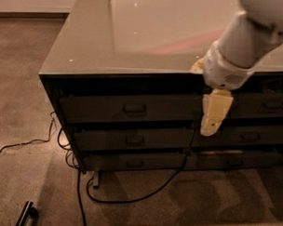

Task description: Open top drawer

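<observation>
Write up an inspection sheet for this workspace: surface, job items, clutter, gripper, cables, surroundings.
Surface: cabinet top, glossy grey, with light reflections.
Job's things: top drawer shut; its loop handle untouched.
Clutter: dark bar-like object on the floor, bottom left.
Gripper: gripper hangs before the drawer fronts, right of the handle, apart from it.
Cables: black cable loops over the floor below the cabinet; thin cable trails left.
Surroundings: brown concrete floor.
</observation>
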### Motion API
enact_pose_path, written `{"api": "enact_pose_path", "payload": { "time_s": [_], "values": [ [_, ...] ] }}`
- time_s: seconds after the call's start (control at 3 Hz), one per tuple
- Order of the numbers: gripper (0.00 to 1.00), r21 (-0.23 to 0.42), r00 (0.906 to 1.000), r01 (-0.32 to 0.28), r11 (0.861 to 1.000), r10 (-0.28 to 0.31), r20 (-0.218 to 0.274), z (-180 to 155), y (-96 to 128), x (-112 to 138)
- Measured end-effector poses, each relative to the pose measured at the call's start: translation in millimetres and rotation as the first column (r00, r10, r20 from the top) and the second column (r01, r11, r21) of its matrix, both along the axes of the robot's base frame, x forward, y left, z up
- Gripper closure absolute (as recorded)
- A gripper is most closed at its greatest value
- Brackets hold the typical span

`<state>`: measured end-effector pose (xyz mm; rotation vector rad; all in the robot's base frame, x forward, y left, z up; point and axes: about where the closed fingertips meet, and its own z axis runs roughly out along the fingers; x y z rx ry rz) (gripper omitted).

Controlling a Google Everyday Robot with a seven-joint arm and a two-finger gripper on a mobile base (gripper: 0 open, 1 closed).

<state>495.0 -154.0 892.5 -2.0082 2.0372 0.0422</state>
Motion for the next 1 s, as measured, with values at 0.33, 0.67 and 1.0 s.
{"api": "enact_pose_path", "payload": {
  "time_s": [0.33,0.67,1.0],
  "values": [
    [0.0,-0.055,0.9963,-0.072,0.996,0.069,-0.05,-47,26,28],
    [0.0,0.026,0.9946,-0.071,0.997,0.073,-0.074,-60,20,30],
    [0.0,0.093,0.9925,-0.069,0.993,0.078,-0.094,-71,15,31]
  ]
}}
